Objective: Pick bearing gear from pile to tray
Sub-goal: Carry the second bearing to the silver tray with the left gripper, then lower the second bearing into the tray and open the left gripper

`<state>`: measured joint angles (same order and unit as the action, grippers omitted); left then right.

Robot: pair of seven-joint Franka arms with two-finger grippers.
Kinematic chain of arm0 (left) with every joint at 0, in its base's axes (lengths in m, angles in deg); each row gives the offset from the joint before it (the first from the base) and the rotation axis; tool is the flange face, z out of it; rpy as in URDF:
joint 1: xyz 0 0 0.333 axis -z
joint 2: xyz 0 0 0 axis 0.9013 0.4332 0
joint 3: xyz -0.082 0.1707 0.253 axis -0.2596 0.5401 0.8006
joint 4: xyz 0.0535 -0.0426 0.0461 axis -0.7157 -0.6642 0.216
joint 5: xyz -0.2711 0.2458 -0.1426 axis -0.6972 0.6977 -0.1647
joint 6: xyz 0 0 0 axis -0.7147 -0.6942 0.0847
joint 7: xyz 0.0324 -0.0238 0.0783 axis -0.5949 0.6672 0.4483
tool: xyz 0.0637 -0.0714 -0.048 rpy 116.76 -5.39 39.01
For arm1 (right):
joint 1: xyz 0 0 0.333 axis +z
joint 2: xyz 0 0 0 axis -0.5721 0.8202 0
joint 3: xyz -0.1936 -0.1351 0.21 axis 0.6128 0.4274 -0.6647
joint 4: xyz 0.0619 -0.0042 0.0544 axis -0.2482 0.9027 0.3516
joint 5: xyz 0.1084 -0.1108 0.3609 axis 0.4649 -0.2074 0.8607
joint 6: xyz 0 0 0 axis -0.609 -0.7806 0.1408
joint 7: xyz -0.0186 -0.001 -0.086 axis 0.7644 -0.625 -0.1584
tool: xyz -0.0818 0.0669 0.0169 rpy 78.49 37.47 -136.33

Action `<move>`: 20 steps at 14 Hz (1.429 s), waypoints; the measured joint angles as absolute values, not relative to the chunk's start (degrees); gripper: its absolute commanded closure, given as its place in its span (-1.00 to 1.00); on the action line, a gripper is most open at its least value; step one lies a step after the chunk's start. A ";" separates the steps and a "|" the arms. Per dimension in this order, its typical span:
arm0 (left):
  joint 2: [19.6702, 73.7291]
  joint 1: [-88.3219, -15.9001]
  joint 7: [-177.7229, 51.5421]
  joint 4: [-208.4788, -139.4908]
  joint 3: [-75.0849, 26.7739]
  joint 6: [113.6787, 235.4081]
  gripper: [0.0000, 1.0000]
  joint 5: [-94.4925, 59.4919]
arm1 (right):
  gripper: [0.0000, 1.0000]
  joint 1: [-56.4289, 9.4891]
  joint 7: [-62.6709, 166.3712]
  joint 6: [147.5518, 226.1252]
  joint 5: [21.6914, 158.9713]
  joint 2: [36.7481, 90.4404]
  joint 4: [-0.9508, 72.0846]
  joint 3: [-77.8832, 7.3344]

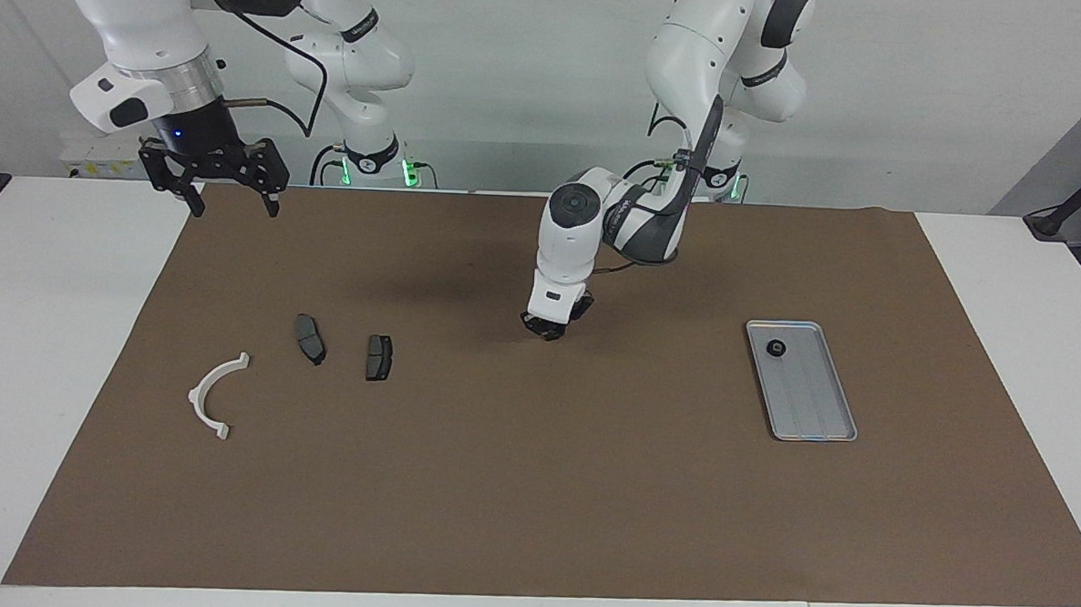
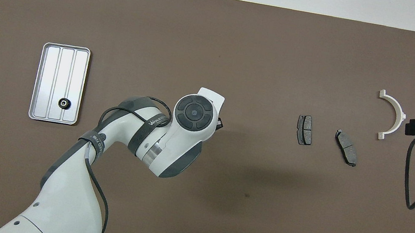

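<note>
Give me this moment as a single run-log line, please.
left gripper: down on mat, shut on small black piece | right gripper: open, waiting | tray: one gear inside

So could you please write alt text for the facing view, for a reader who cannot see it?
The left claw is down on the brown mat mid-table, shut on a small black gear. A silver tray toward the left arm's end holds another gear; two brake pads and a white bracket lie toward the right arm's end, where the open right claw waits raised.
</note>
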<state>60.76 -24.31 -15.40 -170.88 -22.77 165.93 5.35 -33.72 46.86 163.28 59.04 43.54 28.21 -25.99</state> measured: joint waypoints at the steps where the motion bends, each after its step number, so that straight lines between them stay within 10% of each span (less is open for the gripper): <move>1: 60.70 -24.35 -15.39 -170.56 -22.58 165.12 1.00 5.35 | -1.00 -33.72 46.86 161.84 59.06 43.52 28.19 -25.99; 10: 50.22 -38.49 -32.72 -169.06 -21.61 149.04 1.00 5.85 | -1.00 -33.73 46.71 157.09 59.09 42.75 28.27 -25.95; 20: 49.26 -59.32 -65.23 -176.13 -21.46 157.47 1.00 5.96 | -1.00 -32.95 42.51 157.09 59.18 42.60 28.88 -26.58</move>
